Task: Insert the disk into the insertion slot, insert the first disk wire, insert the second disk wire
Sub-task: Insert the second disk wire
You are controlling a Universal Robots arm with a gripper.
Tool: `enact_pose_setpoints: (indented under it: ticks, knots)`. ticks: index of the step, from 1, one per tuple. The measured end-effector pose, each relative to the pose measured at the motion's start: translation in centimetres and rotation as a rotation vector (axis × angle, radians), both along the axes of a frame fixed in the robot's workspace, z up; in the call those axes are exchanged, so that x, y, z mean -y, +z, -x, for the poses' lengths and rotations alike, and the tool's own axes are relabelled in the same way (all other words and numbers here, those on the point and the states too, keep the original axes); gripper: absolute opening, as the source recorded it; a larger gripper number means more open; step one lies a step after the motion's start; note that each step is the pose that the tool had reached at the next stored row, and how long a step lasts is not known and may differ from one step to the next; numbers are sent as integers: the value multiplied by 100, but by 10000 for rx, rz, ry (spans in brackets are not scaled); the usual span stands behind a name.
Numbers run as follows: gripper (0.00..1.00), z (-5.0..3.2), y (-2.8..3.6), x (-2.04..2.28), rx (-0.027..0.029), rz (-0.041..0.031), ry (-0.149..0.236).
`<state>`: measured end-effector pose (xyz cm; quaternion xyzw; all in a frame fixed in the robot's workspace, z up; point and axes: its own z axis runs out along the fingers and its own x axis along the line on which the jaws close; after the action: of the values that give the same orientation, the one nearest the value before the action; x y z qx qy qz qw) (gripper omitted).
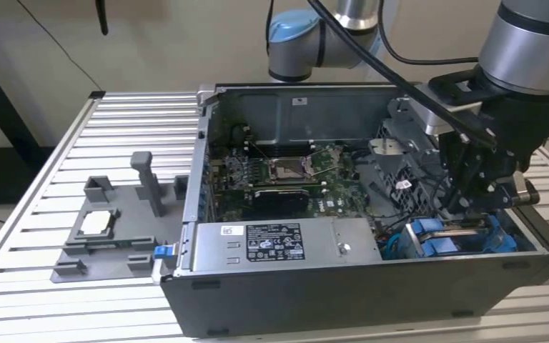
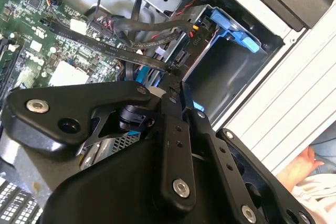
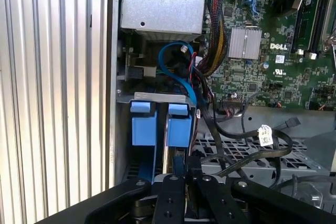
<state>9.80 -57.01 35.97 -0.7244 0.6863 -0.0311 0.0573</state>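
Note:
My gripper [image 1: 465, 213] reaches down into the open black computer case at the exterior view's right, above the insertion slot [image 1: 400, 241]. Blue frame tabs [image 1: 451, 239] stand up in that slot, and the disk's silver body is mostly hidden between them. In both wrist views the fingers are pressed together, gripper [image 2: 176, 74] and gripper [image 3: 178, 164]. A flat black wire [image 2: 131, 56] ends right at the fingertips. The blue tabs [image 3: 178, 124] sit just beyond them, inside the grey bay wall [image 2: 220, 80].
A grey power-supply box [image 1: 274, 243] sits beside the bay, and the green motherboard [image 1: 284, 175] lies behind it. Loose black and coloured cables [image 3: 247, 135] crowd the bay. A grey fixture tray [image 1: 112, 236] lies on the slatted table [image 1: 26, 286]. A person's hand [image 2: 302, 163] is near the case.

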Motion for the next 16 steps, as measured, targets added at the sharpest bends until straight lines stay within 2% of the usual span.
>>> enact_pose_setpoints:
  ticks: [3, 7, 10, 11, 16]
  knots:
    - [15, -6, -7, 14, -6, -66, 3]
    - [15, -10, -22, 37, -24, -318, -7]
    - [15, -14, -39, 54, -63, -379, -25]
    - [15, -17, -45, 58, -93, -383, -32]
    - [15, -43, -72, 64, -366, -384, -52]
